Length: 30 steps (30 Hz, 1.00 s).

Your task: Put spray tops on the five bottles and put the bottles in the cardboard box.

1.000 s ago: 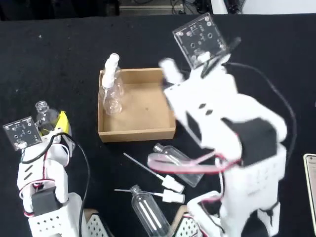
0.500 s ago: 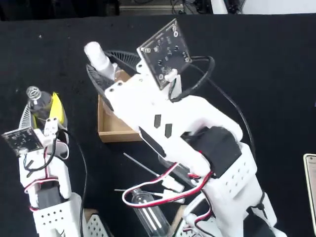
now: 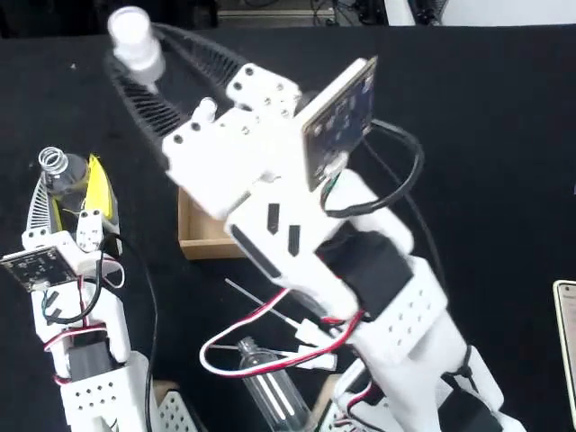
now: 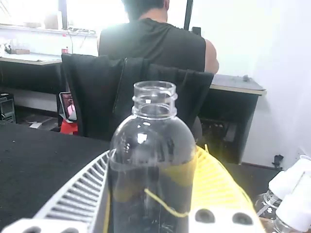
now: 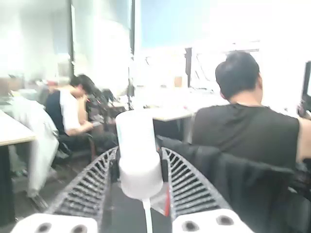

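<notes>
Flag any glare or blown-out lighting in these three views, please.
Left wrist view: the windows blow out to white, and small glints sit on the clear bottle. Right wrist view: strong backlight glows behind the spray top. High view: even light on the black table, no hard shadows.

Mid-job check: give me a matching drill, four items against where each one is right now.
Things:
1. upright clear plastic bottle
2. white spray top
3. brown cardboard box
4. clear plastic bottle lying flat

Places:
A. partly hidden under the right arm
B. on the black table, near the arm bases
C. gripped by the left gripper
D. gripped by the right gripper, raised high

Pairs: 1-C, 2-D, 3-A, 4-B
</notes>
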Each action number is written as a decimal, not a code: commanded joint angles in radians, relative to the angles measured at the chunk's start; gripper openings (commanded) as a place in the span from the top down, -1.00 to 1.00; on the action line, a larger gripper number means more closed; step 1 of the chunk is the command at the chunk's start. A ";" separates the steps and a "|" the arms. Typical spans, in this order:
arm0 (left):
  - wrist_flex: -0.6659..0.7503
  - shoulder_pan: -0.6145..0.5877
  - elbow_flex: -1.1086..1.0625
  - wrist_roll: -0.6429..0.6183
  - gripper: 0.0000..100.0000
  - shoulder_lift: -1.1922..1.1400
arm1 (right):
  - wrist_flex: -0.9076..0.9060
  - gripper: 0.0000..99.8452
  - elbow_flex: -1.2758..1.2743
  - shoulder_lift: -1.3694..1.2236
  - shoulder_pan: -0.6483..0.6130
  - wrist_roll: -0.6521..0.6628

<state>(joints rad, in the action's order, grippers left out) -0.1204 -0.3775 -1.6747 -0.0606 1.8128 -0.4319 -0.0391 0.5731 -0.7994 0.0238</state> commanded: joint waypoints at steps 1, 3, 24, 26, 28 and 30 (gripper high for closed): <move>0.020 0.008 -0.024 -0.009 0.93 0.012 | 0.147 0.98 -0.027 0.030 -0.031 0.000; 0.026 0.008 -0.024 -0.003 0.93 0.012 | 0.216 0.98 -0.056 0.028 -0.034 0.000; 0.063 0.151 -0.024 0.006 0.93 0.014 | 0.054 0.98 0.450 -0.444 -0.068 0.002; 0.061 0.188 -0.024 0.058 0.93 0.014 | -0.011 0.98 0.513 -0.463 -0.066 0.003; 0.057 0.237 -0.024 0.115 0.93 0.012 | -0.075 0.98 0.565 -0.466 -0.066 0.003; 0.055 0.283 -0.024 0.157 0.93 0.012 | -0.144 0.98 0.610 -0.466 -0.066 0.003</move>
<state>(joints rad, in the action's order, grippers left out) -0.0806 -0.1580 -1.6747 0.0345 1.8128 -0.4918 0.4534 0.0959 -0.8562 0.0238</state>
